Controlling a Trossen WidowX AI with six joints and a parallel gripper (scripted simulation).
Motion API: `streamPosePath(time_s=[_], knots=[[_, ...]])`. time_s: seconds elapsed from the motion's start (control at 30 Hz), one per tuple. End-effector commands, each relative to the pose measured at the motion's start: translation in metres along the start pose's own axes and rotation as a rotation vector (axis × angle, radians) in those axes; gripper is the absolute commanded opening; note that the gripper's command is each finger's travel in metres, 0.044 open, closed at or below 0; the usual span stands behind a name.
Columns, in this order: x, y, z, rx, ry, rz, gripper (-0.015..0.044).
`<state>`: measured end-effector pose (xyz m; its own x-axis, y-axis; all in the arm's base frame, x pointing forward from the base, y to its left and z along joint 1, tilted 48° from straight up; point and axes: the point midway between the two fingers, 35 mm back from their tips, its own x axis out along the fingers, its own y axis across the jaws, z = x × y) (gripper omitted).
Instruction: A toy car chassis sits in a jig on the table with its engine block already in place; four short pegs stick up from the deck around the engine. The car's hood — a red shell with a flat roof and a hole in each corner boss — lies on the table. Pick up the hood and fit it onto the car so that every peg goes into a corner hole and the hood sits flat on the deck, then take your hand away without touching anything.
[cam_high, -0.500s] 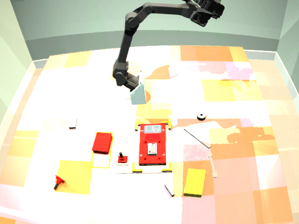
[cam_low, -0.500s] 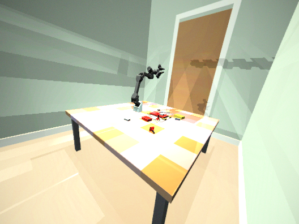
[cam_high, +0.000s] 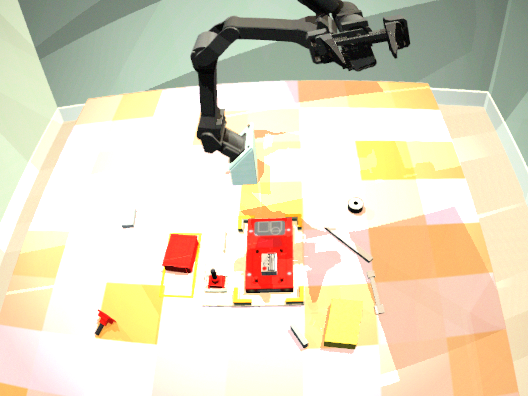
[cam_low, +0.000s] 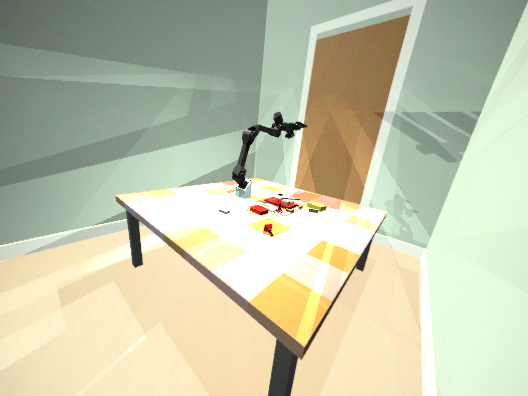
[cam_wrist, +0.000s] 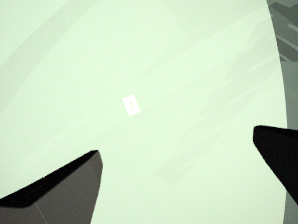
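Observation:
The hood, a red shell (cam_high: 181, 252) (cam_low: 259, 210), lies on the table, partly within a yellow outlined rectangle, left of the jig. The red chassis (cam_high: 286, 265) (cam_low: 272, 200) sits between the jig's yellow corners (cam_high: 243, 301). Its engine block (cam_high: 269, 263) is on the deck with small dark pegs around it. The hood is not on the chassis. My gripper (cam_high: 370, 59) (cam_low: 298, 129) (cam_wrist: 178, 147) is wide open and empty, high up and far from both. The wrist view shows only pale wall between and beyond the fingers. The hood's corner holes cannot be made out.
A red piece with a black stem (cam_high: 216, 281) stands by the jig; a similar one (cam_high: 104, 321) lies front left. A yellow block (cam_high: 344, 322), small dark bar (cam_high: 299, 336), pale link (cam_high: 375, 292), dark rod (cam_high: 348, 244) and wheel (cam_high: 355, 204) lie rightward. A pale block (cam_high: 129, 218) lies left.

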<state>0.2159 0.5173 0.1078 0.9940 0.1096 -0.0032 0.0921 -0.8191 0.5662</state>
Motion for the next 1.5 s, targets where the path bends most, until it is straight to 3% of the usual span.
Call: streamPosePath(time_s=[0.0,0.37,0.73,1.13,1.47], knots=[[0.052,0.037,0.015,-0.371,-0.084,0.017,0.044],[0.14,0.14,0.079,-1.136,-0.348,-0.08,0.044],[0.166,0.259,0.164,-1.779,-0.623,-0.434,0.044],[0.118,0.385,0.255,-2.233,-0.772,-1.155,0.044],[0.025,0.468,0.308,-2.286,-0.595,-1.965,0.044]])
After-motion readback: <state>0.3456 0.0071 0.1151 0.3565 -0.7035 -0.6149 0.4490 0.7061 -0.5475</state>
